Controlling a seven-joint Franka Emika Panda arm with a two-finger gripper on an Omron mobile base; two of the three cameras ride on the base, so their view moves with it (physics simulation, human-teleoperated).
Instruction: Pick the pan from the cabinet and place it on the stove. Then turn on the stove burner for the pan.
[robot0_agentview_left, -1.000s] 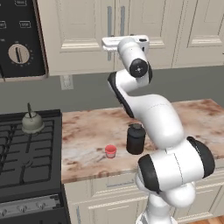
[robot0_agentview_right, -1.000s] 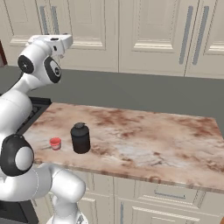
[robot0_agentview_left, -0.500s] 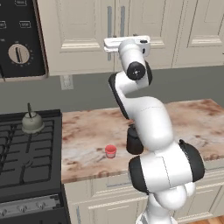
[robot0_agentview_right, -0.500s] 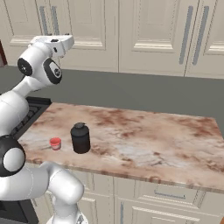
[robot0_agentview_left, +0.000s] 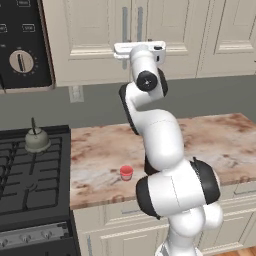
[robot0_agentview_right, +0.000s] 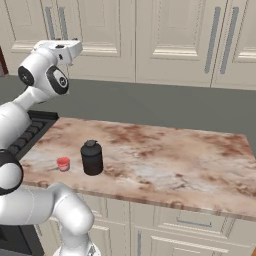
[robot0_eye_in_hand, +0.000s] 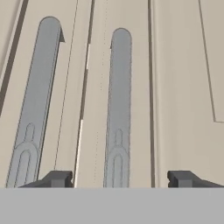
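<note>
The cabinet (robot0_agentview_left: 90, 40) has both panelled doors shut, so the pan is hidden. My hand is raised against the doors, level with the bottom ends of the two grey bar handles (robot0_agentview_left: 124, 22). In the hand view my gripper (robot0_eye_in_hand: 120, 179) is open. Its fingertips (robot0_eye_in_hand: 57, 178) stand on either side of the right-hand bar handle (robot0_eye_in_hand: 119, 96) without touching it. The other handle (robot0_eye_in_hand: 37, 96) lies outside them to the left. The stove (robot0_agentview_left: 30, 170) sits low at the left, with its knob strip (robot0_agentview_left: 35, 237) along the front.
A small grey-green kettle (robot0_agentview_left: 36, 140) stands on the stove's back grate. A small red cup (robot0_agentview_left: 126, 172) and a black jar (robot0_agentview_right: 91, 157) stand on the marble counter (robot0_agentview_right: 165, 160). A black panel with a round dial (robot0_agentview_left: 21, 61) hangs at the upper left.
My hand has stayed at the cabinet handles. The arm's elbow and lower links have swung a little to the left in the left base view.
</note>
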